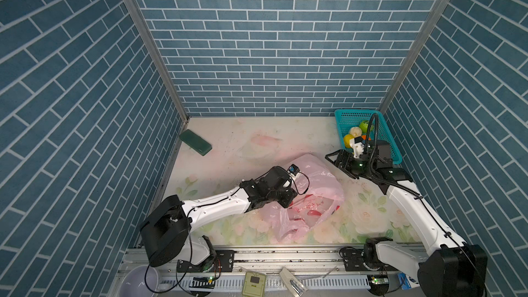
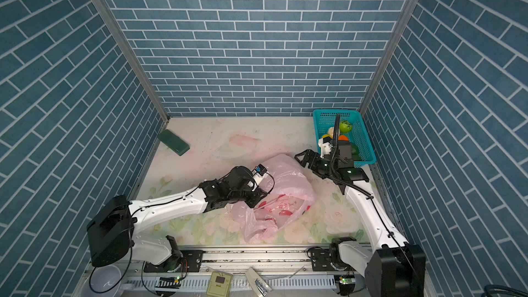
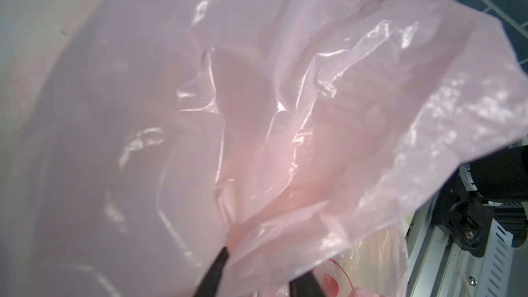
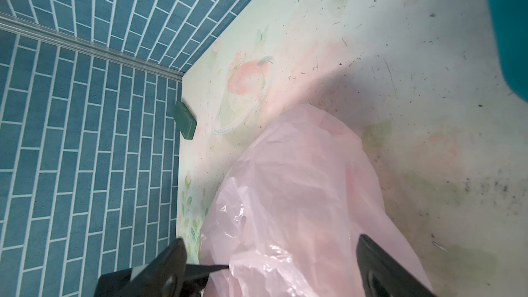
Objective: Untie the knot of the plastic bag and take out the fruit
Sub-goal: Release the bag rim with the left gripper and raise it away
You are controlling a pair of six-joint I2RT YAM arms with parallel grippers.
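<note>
1. Left gripper [image 3: 261, 277]: I have it low at the near half of the bag [image 1: 314, 184]. In my left wrist view the two fingertips [image 3: 217, 267] stand partly apart with loose pink film lying across the gap. The gap looks too wide to pinch so thin a sheet, so I judge no firm hold there.

2. The bag lies slack on the table, mid-floor, with its printed side and a loose handle loop [image 1: 288, 231] toward the near edge. I find no knot in any view and judge it undone. The far half is puffed, and I cannot tell whether fruit remains under the film.

3. Right gripper [image 4: 268, 264]: jaws spread wide, empty, hanging just over the far end of the bag.

4. Fruit [image 1: 364, 125]: several pieces sit in the basket [image 1: 355, 111] at the far right corner, close behind my right wrist.

5. Step in hand, as I judge it: emptying, late in the task. The next move calls for my left gripper to pinch one layer of film and lift the mouth open, so my right can reach in or confirm the bag is empty.
</note>
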